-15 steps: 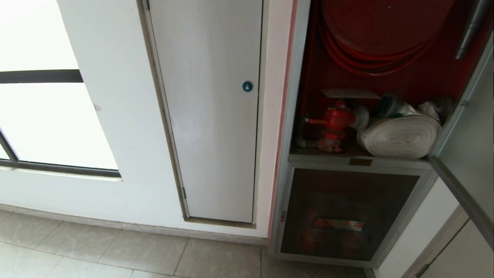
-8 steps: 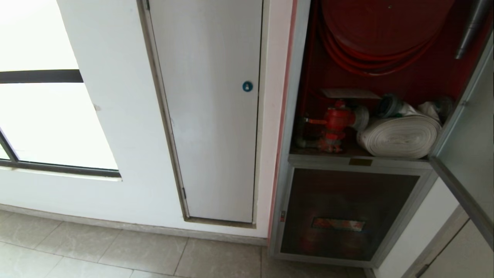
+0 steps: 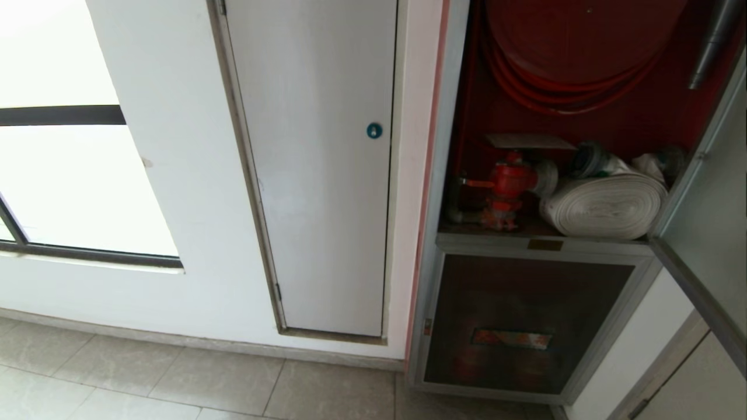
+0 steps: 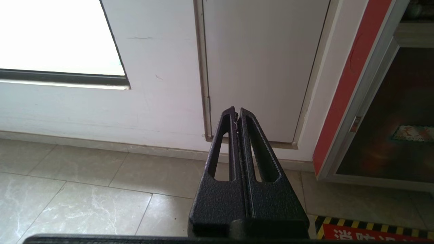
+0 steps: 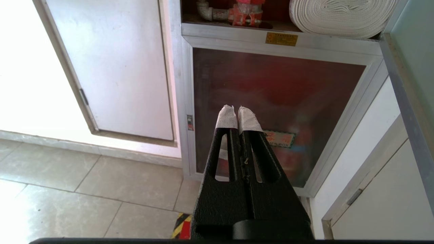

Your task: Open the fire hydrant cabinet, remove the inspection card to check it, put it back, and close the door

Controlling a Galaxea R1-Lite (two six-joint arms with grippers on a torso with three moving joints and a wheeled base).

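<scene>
Nearest to the robot, the left gripper [image 4: 236,112] is parked low over the tiled floor [image 4: 101,189], fingers pressed together with no gap and nothing between them. It points toward the bottom edge of the plain white door [image 4: 261,61]. A strip of yellow-and-black hazard tape [image 4: 373,226] lies on the floor just beside it.

The right gripper [image 5: 236,109] is likewise parked low, its white-taped fingertips [image 5: 226,117] closed on each other and empty. It faces the lower glass panel [image 5: 271,101] of the fire hydrant cabinet [image 3: 429,245] without touching it. Neither arm appears in the head view.

The cabinet stands against the wall to the right of the plain white door, which carries a blue round lock [image 3: 374,130]. The lower section is shut behind dark tinted glass with a small sticker [image 3: 511,338]. A brass plate [image 3: 545,245] sits on the crossbar above it.

The upper compartment is open. The door [image 3: 709,233] stands swung out at the right edge of the head view. Inside, on the compartment floor, the red hydrant valve [image 3: 506,184] stands at the left and the white rolled hose [image 3: 604,204] lies just beside it at the right. A flat pale card [image 3: 528,141] lies level just above the valve. The red coiled hose [image 3: 575,52] hangs above, against the red lining
</scene>
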